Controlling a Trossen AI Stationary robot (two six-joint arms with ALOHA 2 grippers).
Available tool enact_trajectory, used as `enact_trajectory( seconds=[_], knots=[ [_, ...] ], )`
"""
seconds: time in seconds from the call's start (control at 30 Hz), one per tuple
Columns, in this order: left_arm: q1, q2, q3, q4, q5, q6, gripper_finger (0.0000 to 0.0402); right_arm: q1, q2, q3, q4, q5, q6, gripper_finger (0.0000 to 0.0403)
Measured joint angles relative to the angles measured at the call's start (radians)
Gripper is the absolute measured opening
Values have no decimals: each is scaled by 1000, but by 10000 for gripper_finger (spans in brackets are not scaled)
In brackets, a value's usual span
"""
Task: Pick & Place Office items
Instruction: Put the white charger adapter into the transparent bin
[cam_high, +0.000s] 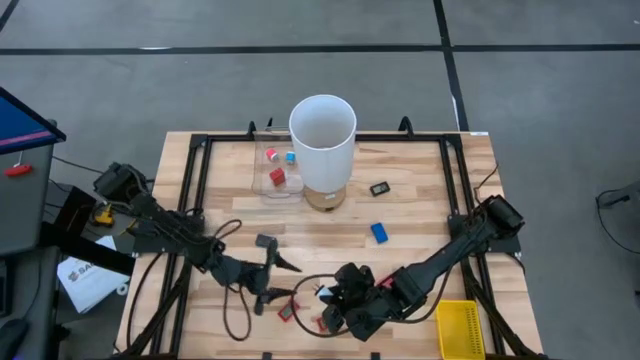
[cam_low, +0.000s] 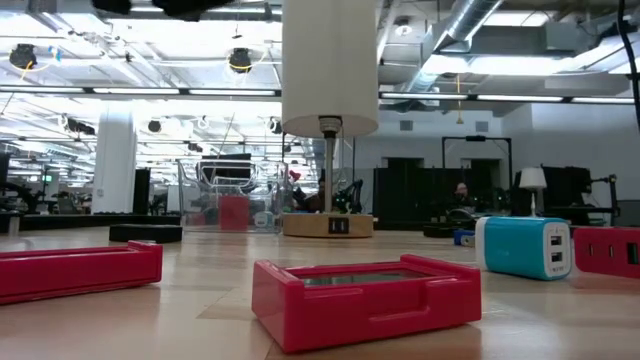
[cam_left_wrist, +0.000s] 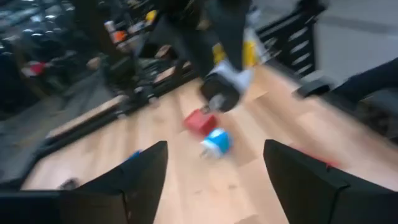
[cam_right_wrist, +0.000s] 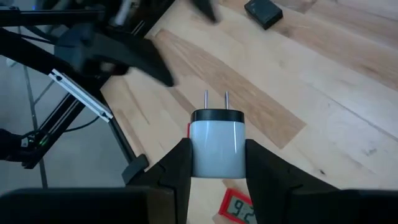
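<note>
My right gripper (cam_high: 335, 300) hovers near the table's near edge, shut on a white plug adapter (cam_right_wrist: 216, 146) with a black face and two prongs. My left gripper (cam_high: 282, 278) is open just to its left, and faces it in the left wrist view (cam_left_wrist: 214, 180). Under them a red block (cam_left_wrist: 200, 121) and a blue-and-white adapter (cam_left_wrist: 216, 142) lie flat on the wood. A flat red piece with a dark centre (cam_right_wrist: 239, 208) lies below the right gripper. A blue piece (cam_high: 380, 232) and a black piece (cam_high: 380, 188) lie farther back. My right gripper pinches the white adapter by its two side walls (cam_right_wrist: 198, 152), one finger on each. The black pronged face (cam_right_wrist: 216, 116) points forward past the fingertips. The adapter is lifted clear of the table.
A tall white cylinder (cam_high: 322, 140) stands on a wooden base at the table's far middle. Beside it a clear box (cam_high: 278, 172) holds red and blue pieces. A yellow mesh basket (cam_high: 460, 330) sits at the near right corner. A black cable (cam_high: 235, 300) loops at the near left.
</note>
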Motion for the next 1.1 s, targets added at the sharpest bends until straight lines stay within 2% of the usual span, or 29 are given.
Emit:
enact_trajectory(
  seconds=[0.17,0.37,0.5,1.1],
  knots=[
    [1,67,71,1,-28,88,287,4,0,0,3,0,-4,113],
    [1,121,134,-2,-6,136,291,2,0,0,12,2,-26,113],
    [1,122,147,-8,27,140,291,-5,0,0,19,0,-39,113],
    [10,120,147,11,33,173,288,-80,0,1,127,-60,-174,113]
  ],
)
